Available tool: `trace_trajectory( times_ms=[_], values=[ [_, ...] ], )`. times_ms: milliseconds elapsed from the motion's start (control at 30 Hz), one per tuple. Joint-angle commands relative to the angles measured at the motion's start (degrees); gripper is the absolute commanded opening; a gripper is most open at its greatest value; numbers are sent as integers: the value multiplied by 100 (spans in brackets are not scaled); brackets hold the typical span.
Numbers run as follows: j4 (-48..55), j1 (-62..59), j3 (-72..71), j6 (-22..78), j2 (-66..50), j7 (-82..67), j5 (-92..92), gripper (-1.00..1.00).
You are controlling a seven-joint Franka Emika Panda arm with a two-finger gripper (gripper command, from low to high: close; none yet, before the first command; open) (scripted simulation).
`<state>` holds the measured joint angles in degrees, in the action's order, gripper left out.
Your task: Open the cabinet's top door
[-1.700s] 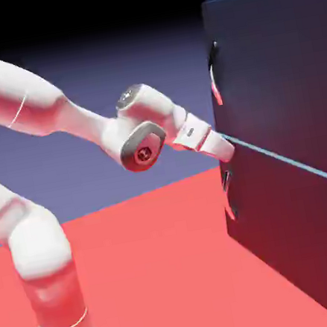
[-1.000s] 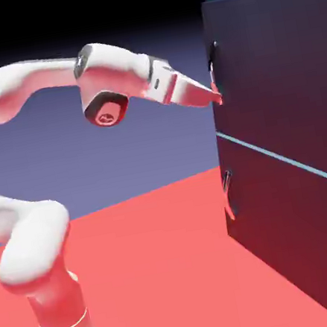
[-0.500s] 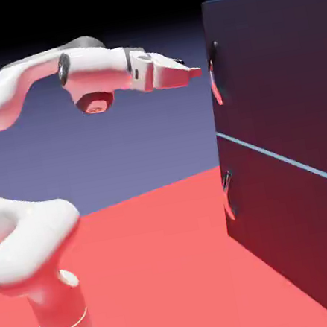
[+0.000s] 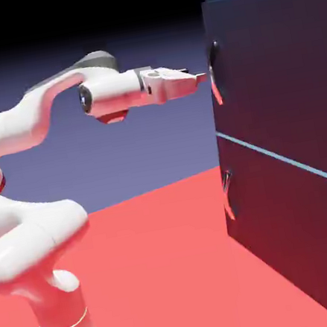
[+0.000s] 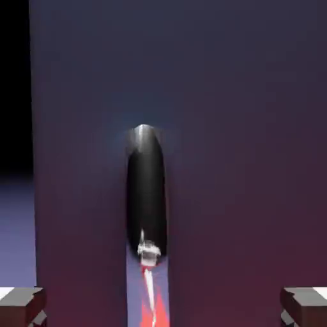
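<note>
The dark navy cabinet [image 4: 291, 159] stands at the right of the exterior view. Its top door [image 4: 279, 70] is shut flat, with a slim curved vertical handle [image 4: 215, 73] near its left edge. My gripper [image 4: 198, 78] points level at that handle, its tips just short of it. In the hand view the handle [image 5: 146, 191] rises dark and glossy straight ahead on the top door [image 5: 243, 128]. The two grey fingertips [image 5: 22, 305] stand far apart at the bottom corners, so the gripper [image 5: 163, 308] is open with nothing between its fingers.
A thin pale line [image 4: 287, 162] divides the top door from the shorter lower door [image 4: 294, 242], which has its own small handle [image 4: 229, 194]. The cabinet stands on a red floor [image 4: 163, 272]. The arm's elbow [image 4: 96, 65] arches at upper left.
The hand has climbed from the dividing line to the top handle's height, levelled out and moved right toward the handle. Its jaws stayed open.
</note>
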<state>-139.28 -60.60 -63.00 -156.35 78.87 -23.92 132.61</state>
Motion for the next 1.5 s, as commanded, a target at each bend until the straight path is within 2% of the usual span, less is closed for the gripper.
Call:
trace_trajectory(
  times_ms=[0, 167, 200, 500, 833, 1133, 1467],
  values=[
    [0, 0, 0, 0, 0, 0, 0, 0],
    [730, -938, -321, 186, -131, -87, 364, 0],
    [730, -938, -321, 186, -131, -87, 364, -100],
    [-931, 437, 775, 1641, 100, -831, 234, -100],
    [-2530, 1611, 2815, 3480, 471, -1373, -1164, -100],
    [-3045, 1732, 4684, 4827, 513, -1702, -2777, -100],
    [-2893, 1591, 6760, 6276, -190, -2236, -4702, -100]
  ],
)
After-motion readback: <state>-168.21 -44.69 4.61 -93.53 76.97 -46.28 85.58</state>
